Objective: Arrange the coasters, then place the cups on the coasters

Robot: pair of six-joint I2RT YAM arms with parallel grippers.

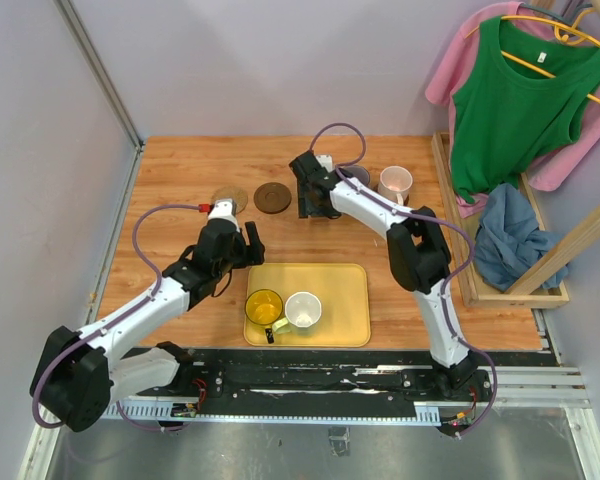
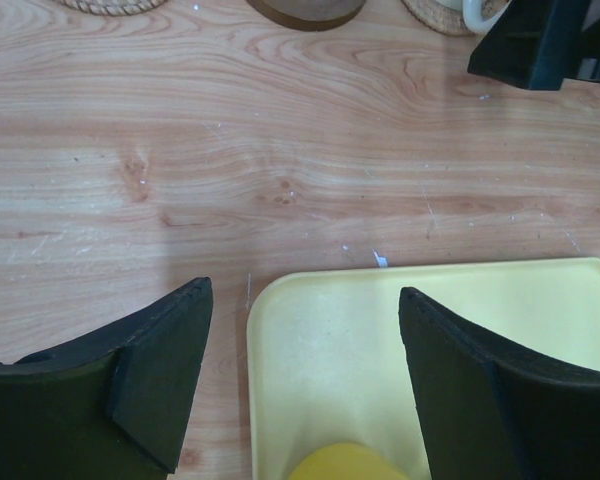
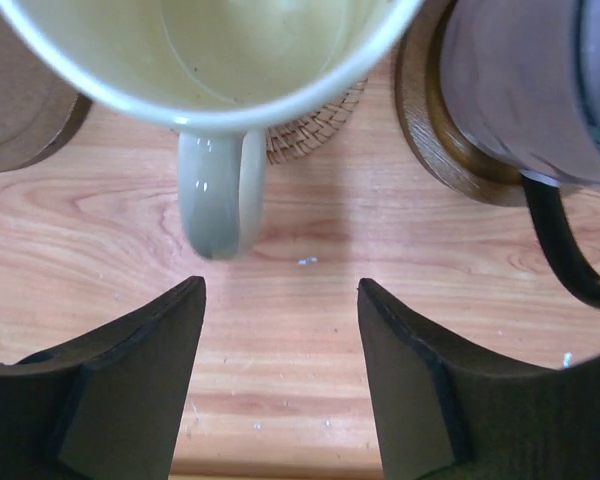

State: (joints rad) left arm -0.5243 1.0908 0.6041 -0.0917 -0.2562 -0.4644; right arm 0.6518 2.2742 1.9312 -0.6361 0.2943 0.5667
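Note:
A pale cream-green cup (image 3: 210, 60) stands on a woven tan coaster (image 3: 315, 125), its handle (image 3: 218, 190) pointing at my right gripper (image 3: 280, 290). That gripper is open, just short of the handle, with nothing between its fingers. To its right, a grey-purple cup (image 3: 520, 90) sits on a dark brown coaster (image 3: 430, 135). A pink cup (image 1: 395, 183) is further right. A bare tan coaster (image 1: 230, 197) and a bare dark brown coaster (image 1: 273, 197) lie to the left. My left gripper (image 2: 302, 295) hangs open over the corner of the yellow tray (image 2: 460, 320), near the see-through yellow cup (image 2: 345, 462).
The tray (image 1: 345, 300) sits at the near middle and holds the yellow cup (image 1: 264, 307) and a cream-white cup (image 1: 303, 311). A wooden rack (image 1: 460, 240) with hanging clothes borders the table on the right. Walls close the left and back.

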